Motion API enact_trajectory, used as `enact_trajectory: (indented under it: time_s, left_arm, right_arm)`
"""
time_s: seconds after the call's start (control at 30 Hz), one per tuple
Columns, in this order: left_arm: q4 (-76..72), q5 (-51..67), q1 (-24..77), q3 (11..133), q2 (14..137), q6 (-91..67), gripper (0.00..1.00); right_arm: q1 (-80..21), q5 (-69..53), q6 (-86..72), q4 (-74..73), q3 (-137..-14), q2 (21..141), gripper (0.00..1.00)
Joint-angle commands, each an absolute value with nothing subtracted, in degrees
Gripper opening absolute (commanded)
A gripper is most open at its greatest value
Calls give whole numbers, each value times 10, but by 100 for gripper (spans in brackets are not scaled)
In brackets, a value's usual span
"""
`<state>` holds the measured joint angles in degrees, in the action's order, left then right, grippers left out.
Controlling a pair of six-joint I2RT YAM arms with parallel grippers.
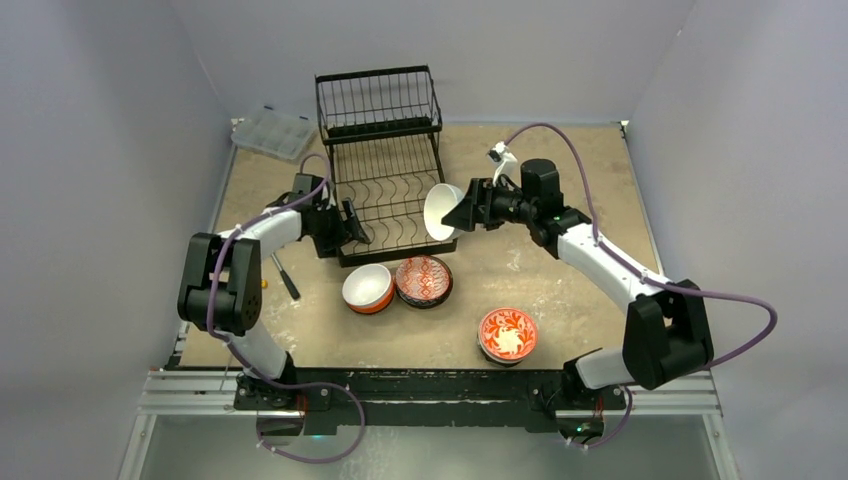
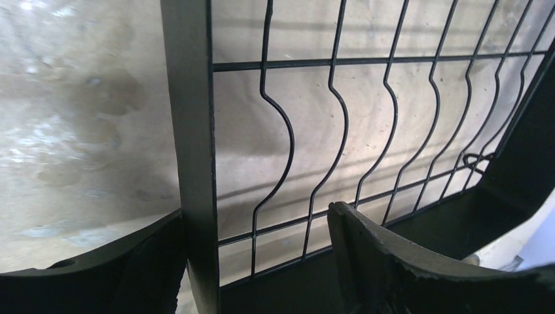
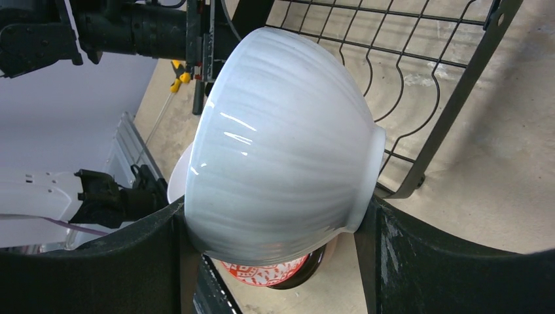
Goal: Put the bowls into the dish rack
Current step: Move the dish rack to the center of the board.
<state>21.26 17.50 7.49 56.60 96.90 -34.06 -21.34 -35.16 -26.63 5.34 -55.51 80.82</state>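
Nearest the arms, a red floral bowl (image 1: 507, 334) sat on the counter (image 1: 500, 290), and just beyond it an orange bowl (image 1: 367, 288) touched a red patterned bowl (image 1: 424, 280) (all three yet to be loaded). Farther on, the right claw (image 1: 458, 213) clenched a white bowl (image 1: 440, 210), tipped on edge at the right front corner of the dish rack (image 1: 380, 130). The left claw (image 1: 355, 222) stood spread astride the rack's left rail, clamping nothing. Loading was in hand; the next move, I judged, called for easing the white bowl down between the wavy wires.
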Motion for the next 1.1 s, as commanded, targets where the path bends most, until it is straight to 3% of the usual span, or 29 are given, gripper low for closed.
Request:
enact_trajectory:
  time_s: [0.0,0.47,0.8,0.93,1.07]
  left_arm:
    - [152,226,92,561,939,-381,71]
    - [100,290,114,552,926,-386,75]
    - [101,212,113,549,875,-366,97]
    - [96,195,112,546,870,-368,96]
    - [102,186,113,548,891,-378,84]
  right_arm:
    - [-213,-336,-242,68,-589,770,0]
    - [-213,-330,-208,78,-597,770,0]
    - [-213,-327,-194,81,-599,767,0]
    - [-213,-317,-193,80,-598,758,0]
    - [-213,-309,-189,69,-605,759,0]
